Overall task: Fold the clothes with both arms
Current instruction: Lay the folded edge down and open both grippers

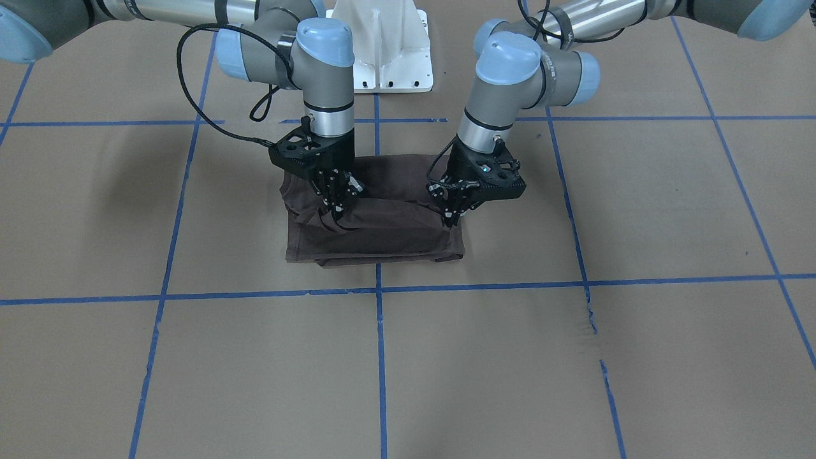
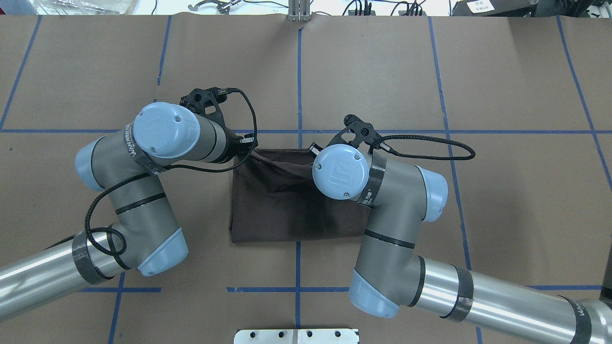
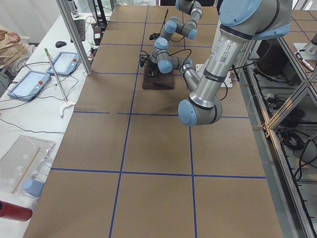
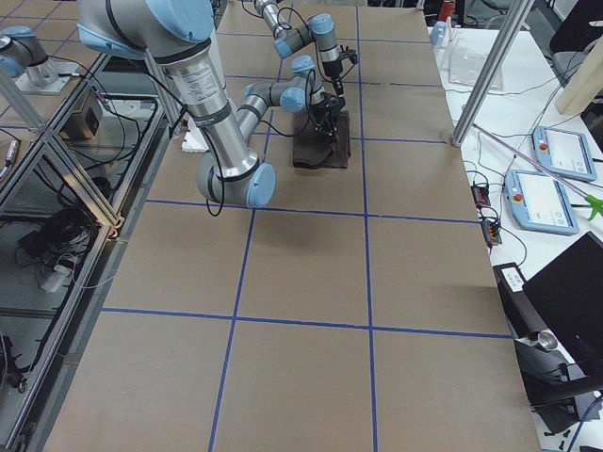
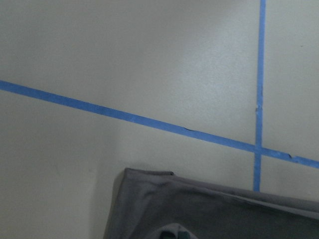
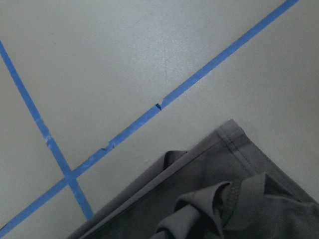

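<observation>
1. Exterior front-facing view: the shirt (image 1: 389, 233) lies on the table (image 1: 191, 382), folded to a rough rectangle. It is near the base (image 1: 382, 57) and lies across the centre tape (image 1: 380, 357) line.
2. The shirt's edge away from the base is flat and fairly straight, with layers stacked at it.
3. The right arm (image 1: 325, 70) stands on this view's left, its wrist upright. The right fingers (image 1: 333, 199) are pressed together on a raised fold near the shirt's left side, and cloth bunches around them.
4. The left arm (image 1: 503, 76) leans in on this view's right. The left fingers (image 1: 454, 209) pinch the top layer at the shirt's right edge.
5. Overhead view: the shirt sits between the two arms. The left wrist is at its far left corner and the right wrist covers its right side. The right wrist hides most of the right fingers.
6. Left wrist view: a flat shirt corner shows at the bottom, with crossing tape lines on the table beyond it.
7. Right wrist view: a hemmed corner and a twisted bunch of cloth show at the bottom edge, near a tape crossing.
</observation>
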Tool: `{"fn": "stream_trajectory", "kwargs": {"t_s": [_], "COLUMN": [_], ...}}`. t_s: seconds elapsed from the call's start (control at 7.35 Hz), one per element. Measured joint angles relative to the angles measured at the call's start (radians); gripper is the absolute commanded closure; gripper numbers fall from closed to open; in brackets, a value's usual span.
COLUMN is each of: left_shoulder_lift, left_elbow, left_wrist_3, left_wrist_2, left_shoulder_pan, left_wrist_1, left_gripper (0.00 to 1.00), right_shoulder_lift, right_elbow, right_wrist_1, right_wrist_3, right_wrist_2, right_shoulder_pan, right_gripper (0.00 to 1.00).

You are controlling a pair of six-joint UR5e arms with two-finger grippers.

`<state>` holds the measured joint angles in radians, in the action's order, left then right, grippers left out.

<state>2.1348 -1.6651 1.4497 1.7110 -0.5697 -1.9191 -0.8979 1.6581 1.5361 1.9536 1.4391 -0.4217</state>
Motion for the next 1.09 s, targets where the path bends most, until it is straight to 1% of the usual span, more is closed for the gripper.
{"fn": "stream_trajectory", "kwargs": {"t_s": [0.14,0.54,0.82,1.09], "left_shoulder_lift": [0.000,-0.022,-0.029,-0.031], "left_elbow": [0.010,-0.024,-0.032,-0.034], "left_wrist_3": [-0.024,-0.226,-0.267,-0.266], "left_wrist_2": [0.001,0.016,0.037,0.042], "left_shoulder_pan": [-0.001,-0.033,-0.046,-0.048], "left_wrist_1": [-0.008,-0.011,-0.012,-0.012], "left_gripper": [0.00,0.00,0.00,0.00], "right_shoulder_lift": [0.002,0.025,0.048,0.051], "right_elbow": [-0.011,0.006,-0.001,-0.062], "right_wrist_1": [-0.003,-0.004,-0.002,-0.003], "right_wrist_3": [-0.037,-0.183,-0.276,-0.380], "right_wrist_2": [0.000,0.015,0.019,0.014], "right_shoulder_pan": [-0.001,0.000,0.025,0.026], "right_gripper": [0.00,0.00,0.00,0.00]}}
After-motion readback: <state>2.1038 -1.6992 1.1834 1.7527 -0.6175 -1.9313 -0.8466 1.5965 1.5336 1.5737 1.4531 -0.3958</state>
